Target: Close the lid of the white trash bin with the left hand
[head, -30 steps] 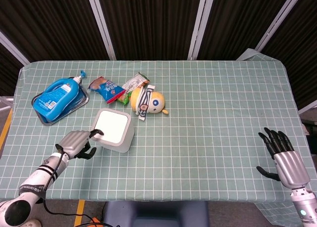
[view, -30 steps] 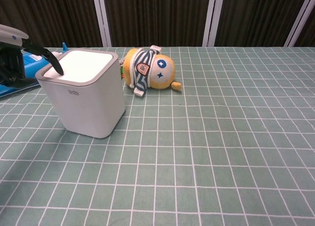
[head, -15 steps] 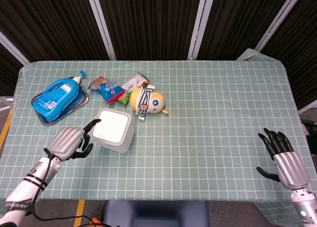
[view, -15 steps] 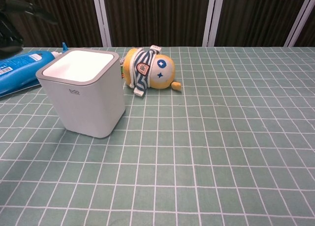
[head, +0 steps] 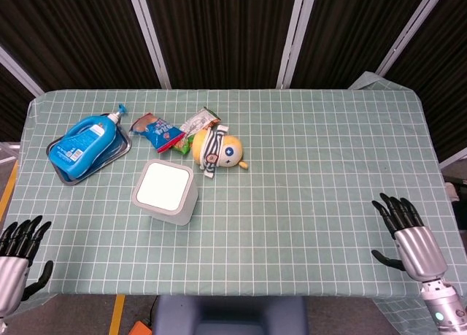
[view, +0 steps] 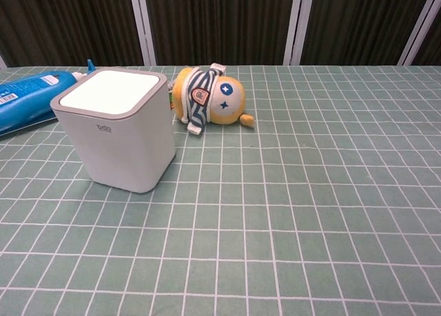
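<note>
The white trash bin stands on the table left of centre, its flat white lid lying level inside the grey rim. My left hand is at the table's near left corner, far from the bin, fingers spread and holding nothing. At the near right edge my right hand is open too, fingers apart. Neither hand shows in the chest view.
A blue detergent bottle lies on a grey tray at the back left. Snack packets and a yellow plush toy lie just behind the bin. Green checked cloth covers the table.
My left hand has pulled back from the bin's left edge to the near left corner of the table. The lid lies flat. The right hand shifted slightly.
</note>
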Robot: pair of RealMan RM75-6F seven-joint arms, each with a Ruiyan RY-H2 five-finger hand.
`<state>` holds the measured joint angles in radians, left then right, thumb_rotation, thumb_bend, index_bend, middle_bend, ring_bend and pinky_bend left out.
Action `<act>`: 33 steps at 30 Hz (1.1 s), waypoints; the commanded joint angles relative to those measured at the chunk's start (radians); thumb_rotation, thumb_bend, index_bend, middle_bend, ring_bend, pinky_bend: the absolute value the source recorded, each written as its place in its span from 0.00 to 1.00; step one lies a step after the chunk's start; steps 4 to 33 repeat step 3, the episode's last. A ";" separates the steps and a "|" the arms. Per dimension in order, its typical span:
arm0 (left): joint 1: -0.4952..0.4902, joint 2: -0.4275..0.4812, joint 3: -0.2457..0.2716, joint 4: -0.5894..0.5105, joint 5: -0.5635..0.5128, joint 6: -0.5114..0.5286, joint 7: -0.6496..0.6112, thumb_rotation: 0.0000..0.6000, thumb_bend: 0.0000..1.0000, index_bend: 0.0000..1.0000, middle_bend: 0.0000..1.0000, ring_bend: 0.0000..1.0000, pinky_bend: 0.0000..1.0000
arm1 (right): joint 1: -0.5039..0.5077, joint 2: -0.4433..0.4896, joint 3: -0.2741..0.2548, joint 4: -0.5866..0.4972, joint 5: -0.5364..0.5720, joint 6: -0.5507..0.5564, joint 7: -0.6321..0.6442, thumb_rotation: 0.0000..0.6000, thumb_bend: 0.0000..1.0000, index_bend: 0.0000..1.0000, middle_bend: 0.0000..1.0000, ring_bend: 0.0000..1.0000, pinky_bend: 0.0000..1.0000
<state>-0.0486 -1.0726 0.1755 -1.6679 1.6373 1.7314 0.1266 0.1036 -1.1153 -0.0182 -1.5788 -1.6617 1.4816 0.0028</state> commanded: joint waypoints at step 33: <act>0.016 -0.021 -0.012 -0.010 -0.042 -0.061 -0.028 1.00 0.46 0.01 0.00 0.00 0.00 | 0.002 -0.003 0.001 -0.002 0.008 -0.009 -0.012 1.00 0.24 0.00 0.00 0.00 0.00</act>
